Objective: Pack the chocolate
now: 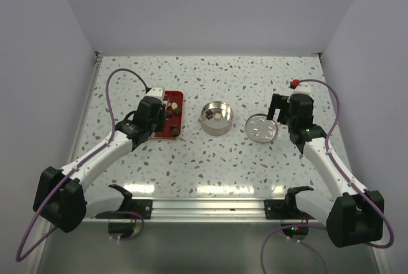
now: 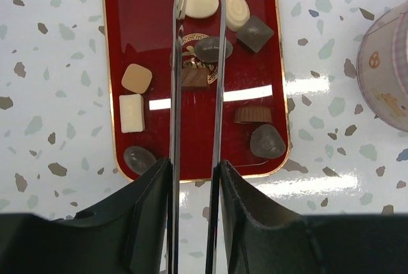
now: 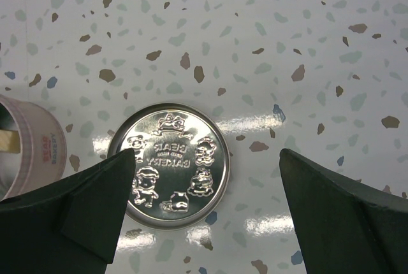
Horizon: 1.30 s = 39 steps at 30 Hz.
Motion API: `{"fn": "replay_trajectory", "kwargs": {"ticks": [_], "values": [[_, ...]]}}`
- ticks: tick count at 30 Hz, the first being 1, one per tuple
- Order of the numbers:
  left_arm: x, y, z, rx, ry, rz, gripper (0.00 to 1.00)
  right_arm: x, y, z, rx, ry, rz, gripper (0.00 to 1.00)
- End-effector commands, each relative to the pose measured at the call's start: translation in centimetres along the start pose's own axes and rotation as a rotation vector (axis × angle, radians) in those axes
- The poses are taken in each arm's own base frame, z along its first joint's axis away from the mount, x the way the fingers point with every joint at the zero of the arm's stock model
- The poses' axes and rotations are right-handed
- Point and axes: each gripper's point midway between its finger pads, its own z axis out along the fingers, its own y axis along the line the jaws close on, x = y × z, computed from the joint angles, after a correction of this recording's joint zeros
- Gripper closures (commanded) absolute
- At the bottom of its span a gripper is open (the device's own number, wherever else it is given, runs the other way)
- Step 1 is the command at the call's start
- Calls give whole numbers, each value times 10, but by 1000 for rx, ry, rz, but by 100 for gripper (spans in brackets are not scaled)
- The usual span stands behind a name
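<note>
Speckled white counter (image 1: 191,172) under bright light, with glare streaks across it. Over on the left lies a red tray (image 2: 143,25), long and round-cornered with a thin gold rim, sitting flat. Centre stage is a round silver tin (image 1: 215,130), upright and open, with pale print on its wall. Just to its right, and apart from it, a round silver lid (image 3: 172,165) lies flat, shiny and embossed with little cartoon figures and lettering. Plain white walls (image 1: 204,6) close in on three sides.

Chocolate pieces (image 2: 137,78), dark, tan, white, scattered flat on red tray (image 2: 140,19)
</note>
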Motion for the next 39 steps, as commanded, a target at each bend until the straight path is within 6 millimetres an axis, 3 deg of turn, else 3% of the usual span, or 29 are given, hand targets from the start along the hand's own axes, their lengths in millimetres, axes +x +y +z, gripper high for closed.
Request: {"fn": "replay_trajectory", "kwargs": {"ticks": [1, 32, 39], "values": [[-10, 5, 2, -23, -47, -6, 59, -19, 4, -4, -13, -41, 7, 1], [-1, 8, 17, -37, -19, 3, 55, -20, 4, -5, -14, -44, 8, 1], [-11, 9, 10, -41, -60, -18, 55, -19, 4, -5, -13, -42, 8, 1]]}}
